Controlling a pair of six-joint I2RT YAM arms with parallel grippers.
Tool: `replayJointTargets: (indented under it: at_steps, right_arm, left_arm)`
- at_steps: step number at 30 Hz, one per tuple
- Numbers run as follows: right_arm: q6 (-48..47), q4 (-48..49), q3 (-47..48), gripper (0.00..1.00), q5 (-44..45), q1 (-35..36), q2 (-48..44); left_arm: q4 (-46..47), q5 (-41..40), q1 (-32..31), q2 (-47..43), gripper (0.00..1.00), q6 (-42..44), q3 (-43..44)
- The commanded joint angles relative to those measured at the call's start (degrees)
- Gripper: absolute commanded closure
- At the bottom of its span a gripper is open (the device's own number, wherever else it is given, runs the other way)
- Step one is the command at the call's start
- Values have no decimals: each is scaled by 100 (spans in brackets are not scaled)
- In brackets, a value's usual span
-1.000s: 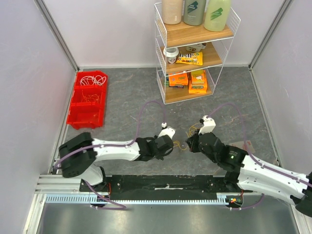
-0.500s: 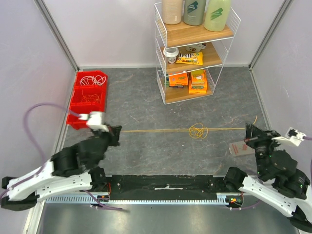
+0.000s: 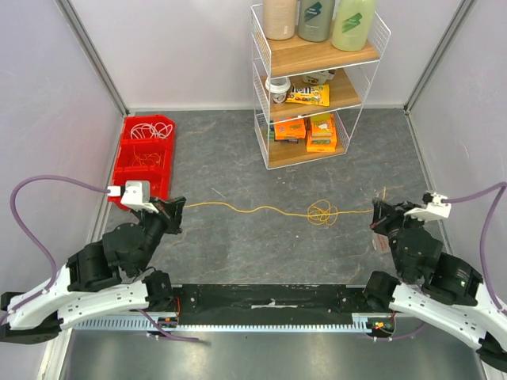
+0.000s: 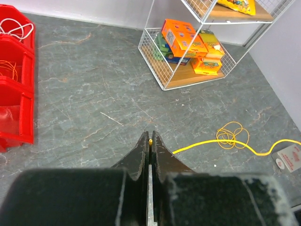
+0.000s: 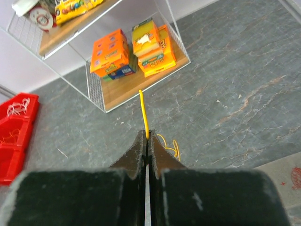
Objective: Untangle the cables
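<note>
A yellow cable hangs strung above the floor in a slightly wavy line, with a small knot of loops right of centre. My left gripper is shut on its left end, and the yellow tip shows between the fingertips in the left wrist view. From there the yellow cable runs right to the knot. My right gripper is shut on the other end. In the right wrist view a short yellow stub sticks out past its tips, with loops just beyond.
Red bins at the left hold white cables and orange cables. A white wire shelf with orange boxes and bottles stands at the back centre. A small pale card lies on the floor by the right arm.
Both arms swung out from the centre, drawing the yellow cable into a line. Since half a second ago the right gripper has come inward and the taut cable has gone slack.
</note>
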Motion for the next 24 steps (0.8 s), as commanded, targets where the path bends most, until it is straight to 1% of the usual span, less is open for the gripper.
replayJointTargets:
  at_steps: [1,4,7,9,11,12,14,15,17,18,20,22,24]
  right_arm:
    - [-269,549,-204,100,-701,-21,643]
    - [-199,1304,-633,100,-1781,-21,1590]
    - [3,2007,-846,100,-3081,-21,3056]
    - [-32,2657,-881,100,-4083,-21,3989]
    - [-67,3307,-890,100,-4980,-21,4711]
    - [-49,3493,-855,100,-5271,-21,4967]
    - [-14,3539,-828,100,-5318,-12,5205]
    - [-40,3521,-802,98,-5309,-12,5241]
    - [-137,3434,-776,90,-5344,-12,5268]
    - [-163,3390,-758,84,-5370,-12,5285]
    - [-207,3162,-705,66,-5266,-21,5286]
    - [-208,2776,-653,45,-4881,-30,5172]
    - [-138,2389,-626,32,-4414,-56,4883]
  left_arm:
    - [179,279,33,401,98,204,-1]
    - [250,841,33,1208,98,46,-124]
    - [355,1403,24,2174,98,-287,-230]
    - [478,1877,41,2833,98,-446,-230]
    - [654,2362,50,3336,98,-586,-230]
    - [672,2529,50,3573,98,-666,-221]
    - [672,2723,59,3951,98,-824,-221]
    - [663,2785,77,4092,98,-859,-230]
    - [802,2960,94,4330,98,-895,-274]
    - [960,3179,103,4401,98,-817,-326]
    - [1224,3557,191,4559,98,-720,-397]
    - [1479,4031,348,4717,97,-614,-415]
    - [1647,4366,472,4884,87,-552,-397]
